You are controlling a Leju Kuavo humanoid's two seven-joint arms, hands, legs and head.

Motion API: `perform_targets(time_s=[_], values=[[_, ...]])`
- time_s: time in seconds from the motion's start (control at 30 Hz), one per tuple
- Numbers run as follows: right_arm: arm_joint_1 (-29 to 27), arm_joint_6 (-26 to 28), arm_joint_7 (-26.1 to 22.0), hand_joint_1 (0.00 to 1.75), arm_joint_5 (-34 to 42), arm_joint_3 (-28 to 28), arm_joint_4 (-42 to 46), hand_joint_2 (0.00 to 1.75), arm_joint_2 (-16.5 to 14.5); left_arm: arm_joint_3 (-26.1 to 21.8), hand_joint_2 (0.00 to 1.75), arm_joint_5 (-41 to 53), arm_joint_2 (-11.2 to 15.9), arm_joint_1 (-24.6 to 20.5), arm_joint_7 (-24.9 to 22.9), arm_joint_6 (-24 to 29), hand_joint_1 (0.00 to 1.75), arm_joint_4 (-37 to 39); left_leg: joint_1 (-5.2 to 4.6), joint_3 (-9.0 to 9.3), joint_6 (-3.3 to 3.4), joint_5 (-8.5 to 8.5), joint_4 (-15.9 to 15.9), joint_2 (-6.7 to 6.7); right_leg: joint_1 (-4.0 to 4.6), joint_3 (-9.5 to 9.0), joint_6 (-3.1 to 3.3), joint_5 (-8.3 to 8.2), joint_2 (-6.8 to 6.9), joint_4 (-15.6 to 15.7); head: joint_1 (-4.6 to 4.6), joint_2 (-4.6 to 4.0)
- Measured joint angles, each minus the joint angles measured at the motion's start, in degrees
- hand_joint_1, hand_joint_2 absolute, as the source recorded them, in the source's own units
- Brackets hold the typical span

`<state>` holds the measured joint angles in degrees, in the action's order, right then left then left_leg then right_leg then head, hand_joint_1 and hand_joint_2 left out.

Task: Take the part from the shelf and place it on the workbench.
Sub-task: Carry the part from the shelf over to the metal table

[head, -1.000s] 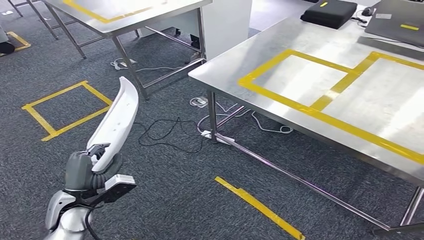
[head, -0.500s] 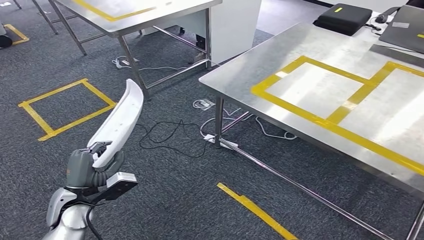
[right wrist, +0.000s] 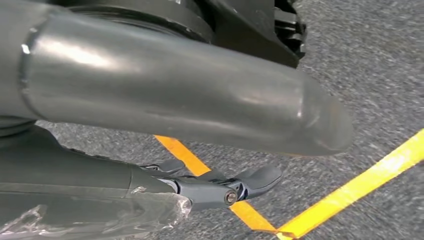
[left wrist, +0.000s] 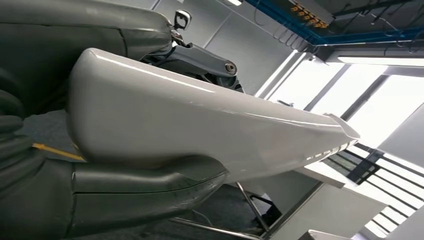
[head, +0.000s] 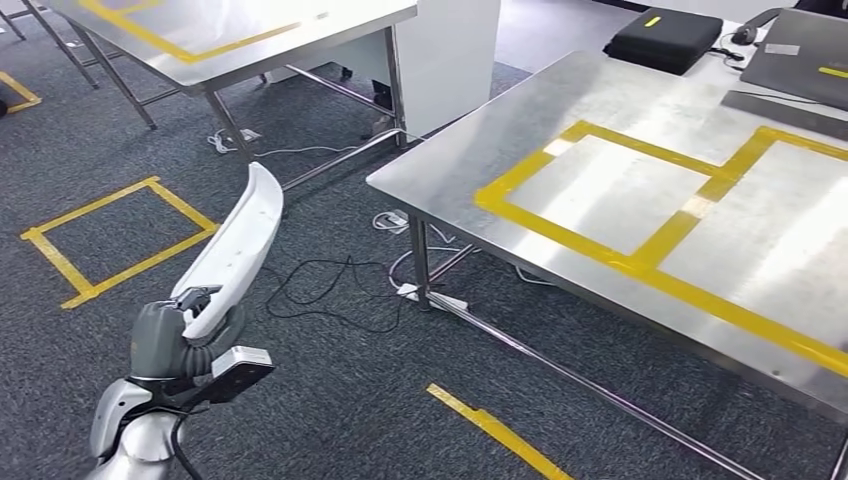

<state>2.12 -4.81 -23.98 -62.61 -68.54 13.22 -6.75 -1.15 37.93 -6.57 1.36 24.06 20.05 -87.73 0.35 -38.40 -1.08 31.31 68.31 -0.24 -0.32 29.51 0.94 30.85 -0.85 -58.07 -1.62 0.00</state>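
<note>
Carpet [head: 330, 400] lies nearest, grey and crossed by a strip of yellow tape [head: 495, 430]. Above it the left hand [head: 175, 335] grips the lower end of the white part [head: 235, 250], a long curved shell rising tilted away from the wrist. The right hand [right wrist: 165, 95] hangs over the carpet, fingers extended and apart, holding nothing. Farther off, right of the part and well apart from it, stands the steel desk [head: 450, 160] marked with yellow rectangles; a black case [head: 665, 38] rests at its far edge.

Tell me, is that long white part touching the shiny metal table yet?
Apart. In the head view the white part is gripped by the left hand over the carpet, with open floor between it and the workbench.
</note>
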Motion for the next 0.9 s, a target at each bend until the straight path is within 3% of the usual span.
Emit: perform_targets(time_s=[0.03, 0.1, 0.23, 0.3, 0.4, 0.43, 0.47, 0.53, 0.6, 0.63, 0.7, 0.77, 0.83, 0.9], values=[[0.05, -0.01, 0.03, 0.0, -0.07, 0.0, 0.0, 0.0, 0.0, -0.01, 1.75, 0.04, 0.02, 0.02, -0.02, -0.01, 1.75, 0.02, -0.03, 0.83, 0.18, -2.55, -3.28, -0.27, 0.01, -0.78, -0.22, 0.54, -0.31, -0.03, -0.02, 0.0], [0.26, -0.02, 0.13, 0.0, -0.19, 0.0, -0.01, 0.0, -0.01, -0.01, 1.75, 0.15, 0.03, 0.07, -0.1, -0.08, 1.75, 0.08, -0.17, 2.04, 0.69, -4.76, -7.74, -0.73, 0.04, -1.22, -0.92, 1.42, -0.94, 0.04, 0.07, 0.0], [0.33, -0.02, 0.29, 0.0, -0.32, 0.0, -0.02, 0.0, 0.02, -0.07, 1.75, 0.33, -0.04, 0.01, -0.32, -0.33, 1.75, 0.15, -0.12, 3.39, 2.07, -4.71, -9.26, -0.21, 0.13, -1.36, -2.4, 1.99, -1.02, -0.93, 0.29, 0.0], [0.48, -0.02, 0.29, 0.0, -0.39, 0.01, -0.02, 0.0, 0.07, -0.13, 1.75, 0.34, -0.17, -0.15, -0.33, -0.49, 1.75, 0.17, 0.05, 4.26, 2.57, -4.41, -9.56, 0.33, 0.13, 1.3, -2.88, 3.7, -0.14, -5.43, 0.07, 0.0], [0.56, -0.05, 0.28, 0.0, -0.58, 0.01, -0.02, 0.0, 0.07, -0.21, 1.75, 0.36, -0.27, -0.19, -0.42, -0.87, 1.75, 0.4, -0.16, 5.03, 2.96, -3.44, -9.56, 1.18, 0.12, 8.11, -3.2, 7.12, 0.36, -15.19, -0.07, 0.0], [0.47, -0.07, 0.28, 0.0, -0.67, 0.0, -0.02, 0.0, 0.07, -0.22, 1.75, 0.39, -0.31, -0.19, -0.45, -1.05, 1.75, 0.51, -0.25, 5.44, 2.99, -3.08, -9.56, 1.44, 0.14, 9.29, -3.14, 6.61, 0.4, -15.81, -0.08, 0.0], [0.39, -0.08, 0.28, 0.0, -0.75, 0.0, -0.02, 0.0, 0.07, -0.23, 1.75, 0.44, -0.34, -0.19, -0.47, -1.22, 1.75, 0.61, -0.34, 5.98, 3.0, -2.66, -9.56, 1.71, 0.18, 9.45, -2.98, 4.77, 0.54, -14.34, -0.09, 0.0], [0.35, -0.08, 0.28, 0.0, -0.83, 0.0, -0.02, 0.0, 0.08, -0.23, 1.75, 0.52, -0.37, -0.2, -0.49, -1.5, 1.75, 0.73, -0.53, 7.26, 2.93, -1.75, -9.63, 2.46, 0.5, 7.61, -2.32, -0.59, 1.92, -7.6, -0.04, 0.0], [0.6, -0.09, 0.27, 0.0, -0.9, 0.01, -0.02, 0.0, 0.12, -0.27, 1.75, 0.62, -0.37, -0.23, -0.53, -1.72, 1.75, 0.84, -0.76, 7.94, 2.54, -1.09, -9.75, 3.3, 1.19, 6.19, -1.51, -2.79, 3.95, -2.55, 0.02, 0.0], [0.69, -0.1, 0.26, 0.0, -0.93, 0.02, -0.02, 0.0, 0.14, -0.3, 1.75, 0.77, -0.38, -0.25, -0.57, -1.86, 1.75, 0.9, -0.86, 8.13, 2.23, -0.93, -9.73, 3.75, 1.45, 6.15, -1.14, -2.75, 4.4, -1.73, 0.09, 0.0], [0.67, -0.11, 0.25, 0.0, -1.08, 0.02, -0.02, 0.0, 0.17, -0.3, 1.75, 1.1, -0.39, -0.29, -0.7, -2.25, 1.75, 0.99, -0.98, 8.49, 1.57, -0.69, -9.51, 4.32, 1.37, 5.66, -0.5, -3.25, 3.5, -0.93, 0.08, 0.0], [0.63, -0.1, 0.24, 0.0, -1.21, -0.01, -0.02, 0.0, 0.2, -0.27, 1.75, 1.35, -0.37, -0.42, -0.92, -2.51, 1.75, 1.1, -0.8, 8.38, 0.93, 0.44, -8.08, 3.14, 0.88, 4.9, -0.01, -3.63, 2.31, -0.41, 0.19, 0.0], [0.84, -0.09, 0.22, 0.0, -1.28, -0.01, -0.02, 0.0, 0.21, -0.28, 1.75, 1.61, -0.32, -0.53, -1.23, -2.62, 1.75, 1.29, -0.42, 5.95, 0.29, 3.51, -2.9, 1.31, 0.54, 4.53, 0.22, -3.75, 1.12, -0.19, 0.31, 0.0], [0.9, -0.12, 0.23, 0.0, -1.31, 0.0, -0.02, 0.0, 0.2, -0.29, 1.75, 1.81, -0.27, -0.5, -1.44, -2.65, 1.75, 1.59, -0.05, 2.1, -0.24, 6.19, 3.7, 0.75, 0.41, 4.48, 0.27, -3.68, -0.16, -0.19, 0.32, 0.0]])
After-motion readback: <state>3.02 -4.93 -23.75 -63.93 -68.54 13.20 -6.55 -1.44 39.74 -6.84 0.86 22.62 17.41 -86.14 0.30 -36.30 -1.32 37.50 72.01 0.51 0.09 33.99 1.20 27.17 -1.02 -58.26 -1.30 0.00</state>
